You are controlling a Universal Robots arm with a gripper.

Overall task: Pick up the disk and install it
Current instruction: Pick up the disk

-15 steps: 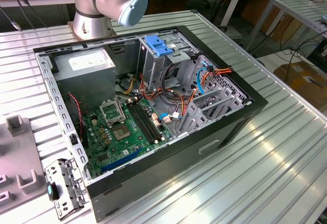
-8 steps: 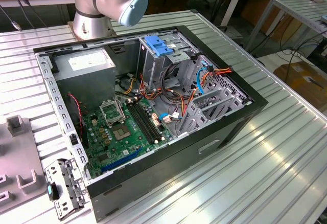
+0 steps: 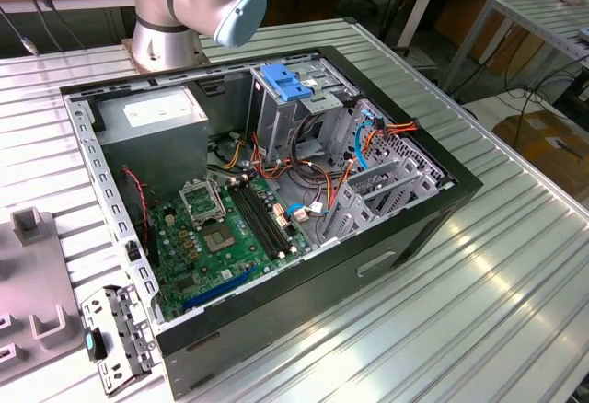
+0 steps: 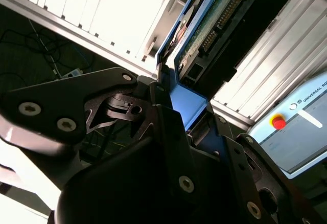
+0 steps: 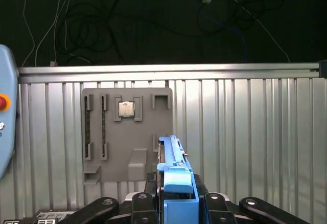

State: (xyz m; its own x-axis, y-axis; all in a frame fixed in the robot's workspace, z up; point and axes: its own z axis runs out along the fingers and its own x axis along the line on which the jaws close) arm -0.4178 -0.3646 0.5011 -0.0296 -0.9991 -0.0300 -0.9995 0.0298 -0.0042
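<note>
Ribbed metal table [image 5: 245, 132], dark cabled floor [image 5: 153, 19] beyond — pincer [image 5: 176, 193] clamped on the disk [image 5: 171, 152].

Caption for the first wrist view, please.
Claw shut on the blue-railed disk, seen edge-on, with a grey fixture plate on the ribbed table behind it.

Silver ribbed aluminium-profile table [image 3: 515, 274]. Directly on it:
- open black tower computer case [image 3: 386, 254], lying on its side mid-table
- flat grey plastic fixture plate [image 3: 28, 316], at the exterior view's left edge
- small bare-metal bracket [image 3: 120, 337], just beside the case's near corner
- silver robot arm base [image 3: 166, 44], behind the case
</note>
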